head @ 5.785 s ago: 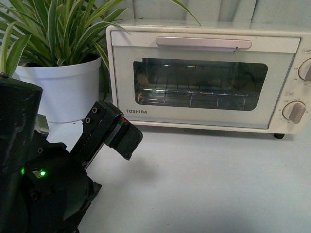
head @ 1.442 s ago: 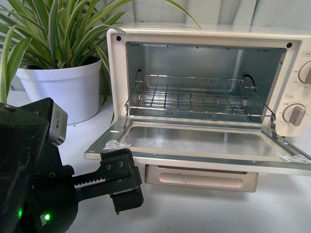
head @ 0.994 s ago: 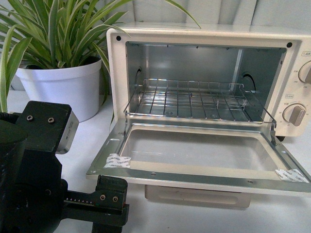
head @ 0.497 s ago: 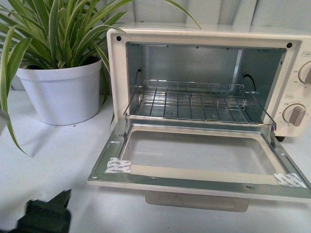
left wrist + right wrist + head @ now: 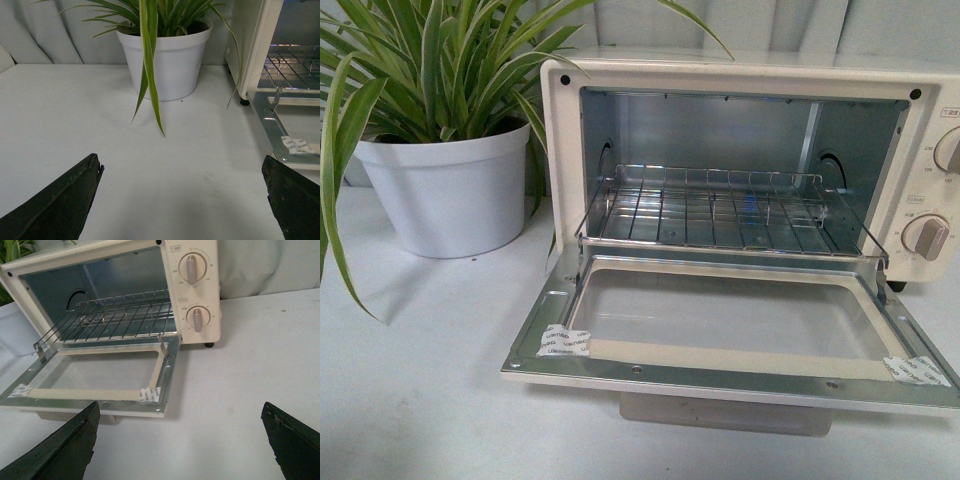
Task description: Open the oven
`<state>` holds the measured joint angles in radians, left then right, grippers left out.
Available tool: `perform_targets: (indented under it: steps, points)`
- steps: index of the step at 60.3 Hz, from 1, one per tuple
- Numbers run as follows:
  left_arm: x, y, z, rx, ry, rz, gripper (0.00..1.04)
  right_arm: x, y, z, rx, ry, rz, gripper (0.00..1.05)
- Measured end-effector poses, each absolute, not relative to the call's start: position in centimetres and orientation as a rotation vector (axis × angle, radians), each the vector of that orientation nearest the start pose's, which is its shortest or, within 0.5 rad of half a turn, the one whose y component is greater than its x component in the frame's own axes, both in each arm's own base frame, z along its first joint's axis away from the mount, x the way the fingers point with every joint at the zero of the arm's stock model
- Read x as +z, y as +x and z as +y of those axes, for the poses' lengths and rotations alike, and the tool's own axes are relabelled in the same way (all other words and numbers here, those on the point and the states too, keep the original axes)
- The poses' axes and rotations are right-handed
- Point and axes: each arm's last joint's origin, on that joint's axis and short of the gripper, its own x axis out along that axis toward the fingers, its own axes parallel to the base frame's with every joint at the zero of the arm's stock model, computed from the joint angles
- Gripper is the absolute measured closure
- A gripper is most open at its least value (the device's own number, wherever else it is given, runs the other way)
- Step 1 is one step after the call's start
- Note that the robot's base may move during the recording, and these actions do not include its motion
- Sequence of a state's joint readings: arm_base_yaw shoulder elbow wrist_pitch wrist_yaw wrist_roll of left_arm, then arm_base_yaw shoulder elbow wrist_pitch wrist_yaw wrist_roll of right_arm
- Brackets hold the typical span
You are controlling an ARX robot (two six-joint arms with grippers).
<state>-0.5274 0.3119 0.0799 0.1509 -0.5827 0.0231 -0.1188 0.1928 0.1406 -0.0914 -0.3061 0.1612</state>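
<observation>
Already the oven (image 5: pixel 740 180) stands beside the potted plant (image 5: pixel 450 170) with door (image 5: pixel 730 330) folded flat, both grippers' jaws spread wide and empty; risk: an arm sweeping low could clip that jutting door or the trailing leaves.

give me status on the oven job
Left gripper open, empty. Right gripper open, empty. Oven door fully down, rack bare. Nothing in the way.
</observation>
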Motion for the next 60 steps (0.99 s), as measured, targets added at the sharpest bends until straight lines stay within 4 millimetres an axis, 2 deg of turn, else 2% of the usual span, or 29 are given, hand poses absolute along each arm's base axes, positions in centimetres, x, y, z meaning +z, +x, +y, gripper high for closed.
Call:
perform_targets:
  steps: [9, 11, 18, 27, 40, 42, 47, 52, 60]
  points:
    - [17.9, 10.5, -4.2, 0.056, 0.059, 0.061, 0.07, 18.8, 10.3, -0.4, 0.17, 0.19, 0.15, 0.09]
    - [17.9, 10.3, -4.1, 0.032, 0.045, 0.046, 0.12, 18.8, 10.3, -0.4, 0.156, 0.178, 0.139, 0.1]
    - [17.5, 9.8, -3.3, -0.021, 0.015, 0.011, 0.34, 18.2, 9.9, -0.1, -0.001, 0.057, 0.021, 0.3]
    - [16.8, 9.7, -2.2, -0.018, 0.001, -0.002, 0.61, 17.9, 9.8, 0.0, -0.003, 0.018, 0.003, 0.59]
    - [16.8, 9.7, -1.3, -0.009, -0.003, -0.01, 1.0, 17.3, 9.7, 0.0, -0.003, 0.007, -0.005, 0.98]
    - [16.8, 9.7, -1.2, -0.009, -0.004, -0.01, 1.01, 16.9, 9.7, 0.0, -0.003, 0.007, -0.002, 1.03]
    - [16.7, 9.7, -0.7, -0.043, -0.003, -0.008, 1.01, 16.5, 9.8, 0.0, -0.003, 0.004, 0.002, 1.04]
    - [16.7, 9.7, -0.1, 0.005, -0.003, -0.008, 1.01, 16.5, 9.7, 0.0, -0.003, 0.004, 0.0, 1.04]
    - [16.7, 9.7, 0.0, -0.002, -0.003, -0.009, 1.01, 16.5, 9.7, 0.0, -0.003, 0.003, 0.0, 1.04]
